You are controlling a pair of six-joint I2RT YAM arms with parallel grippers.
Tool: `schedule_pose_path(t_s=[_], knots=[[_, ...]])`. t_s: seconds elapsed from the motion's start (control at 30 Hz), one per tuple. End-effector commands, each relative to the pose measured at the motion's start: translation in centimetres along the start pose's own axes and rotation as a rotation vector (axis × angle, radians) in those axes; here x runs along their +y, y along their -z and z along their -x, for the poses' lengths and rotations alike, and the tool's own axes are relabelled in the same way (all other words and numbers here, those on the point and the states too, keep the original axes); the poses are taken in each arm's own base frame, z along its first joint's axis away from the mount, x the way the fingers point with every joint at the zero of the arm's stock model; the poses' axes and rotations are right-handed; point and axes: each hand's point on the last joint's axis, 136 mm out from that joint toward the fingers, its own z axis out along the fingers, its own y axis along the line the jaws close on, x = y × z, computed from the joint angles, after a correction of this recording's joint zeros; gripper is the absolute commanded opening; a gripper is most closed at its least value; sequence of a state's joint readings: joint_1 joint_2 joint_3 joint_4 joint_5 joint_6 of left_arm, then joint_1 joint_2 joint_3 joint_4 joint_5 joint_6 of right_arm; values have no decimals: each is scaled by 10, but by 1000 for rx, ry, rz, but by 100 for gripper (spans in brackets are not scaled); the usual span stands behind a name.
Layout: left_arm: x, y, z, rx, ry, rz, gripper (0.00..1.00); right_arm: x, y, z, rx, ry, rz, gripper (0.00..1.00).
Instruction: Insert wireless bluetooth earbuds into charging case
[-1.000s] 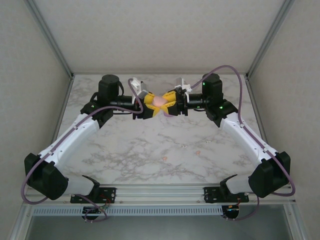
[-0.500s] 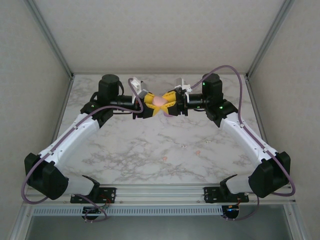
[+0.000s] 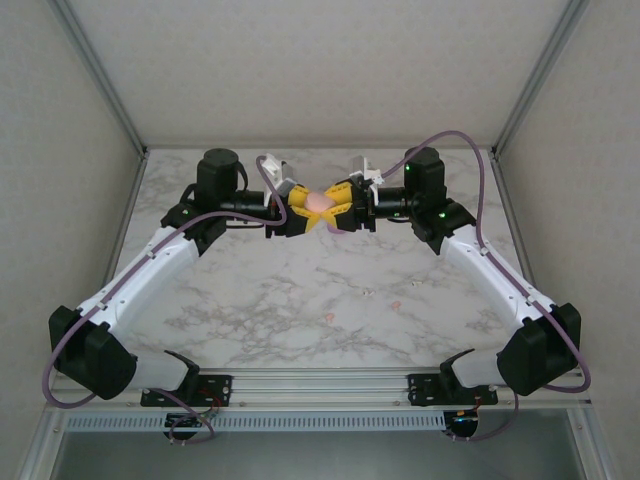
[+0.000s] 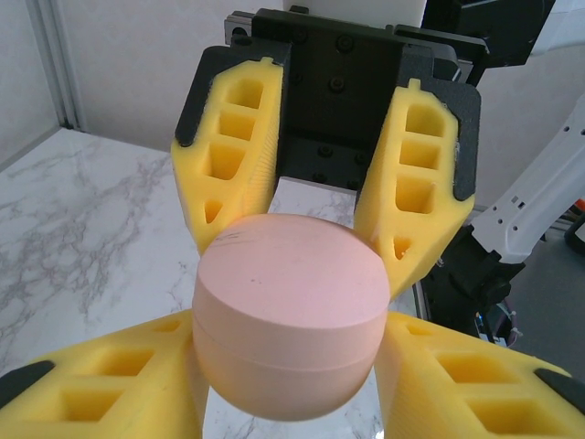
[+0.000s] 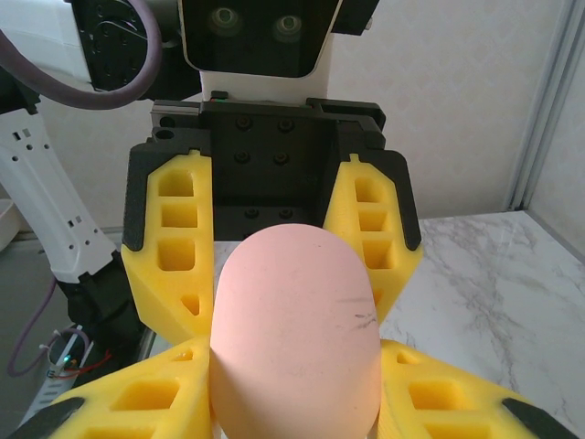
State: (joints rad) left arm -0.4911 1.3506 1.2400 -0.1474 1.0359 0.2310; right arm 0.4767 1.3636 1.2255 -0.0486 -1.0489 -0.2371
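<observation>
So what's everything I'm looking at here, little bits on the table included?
charging case: one, pink-orange, lid shut, held in the air over the far middle of the table.
earbuds: two tiny pinkish specks, lying apart on the table, nearer the arm bases.
table: one, white-grey marble.
cables: two, purple, one along each arm.
arms: two, white and black.
left gripper: yellow fingers, shut on the charging case.
right gripper: yellow fingers, gripping it from the opposite side.

The case (image 3: 319, 203) hangs above the far middle of the table (image 3: 250, 300), clamped between the left gripper (image 3: 304, 213) on its left and the right gripper (image 3: 337, 210) on its right. Closer to the near edge lie 2 earbuds: 1 earbud (image 3: 327, 317) centrally, the other earbud (image 3: 396, 303) to its right.
</observation>
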Motion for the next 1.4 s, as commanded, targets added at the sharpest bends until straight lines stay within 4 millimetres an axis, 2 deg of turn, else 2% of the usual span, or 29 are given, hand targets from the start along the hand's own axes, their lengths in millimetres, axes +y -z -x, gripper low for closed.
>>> schedule_pose_path(t_s=[0.0, 0.27, 0.5, 0.8, 0.93, 1.13, 1.37], knots=[[-13, -2, 15, -23, -34, -48, 49, 3, -1, 0, -3, 23, 1, 30], [-14, -4, 16, -24, -35, -55, 49, 3, -2, 0, 0, 24, 1, 31], [-13, -5, 16, -22, -31, -52, 45, 5, -4, -4, 16, 24, 8, 31], [-11, -5, 15, -21, -33, -44, 31, 5, -5, -8, 37, 12, 9, 32], [-10, -5, 11, -12, -41, -23, 26, 3, -4, -8, 54, -11, -8, 37], [-11, -1, 4, -14, -65, 16, 24, -3, 2, -8, 60, -83, -34, 48], [-18, 1, 4, -20, -127, 21, 22, -14, 9, -4, 47, -175, -77, 55]])
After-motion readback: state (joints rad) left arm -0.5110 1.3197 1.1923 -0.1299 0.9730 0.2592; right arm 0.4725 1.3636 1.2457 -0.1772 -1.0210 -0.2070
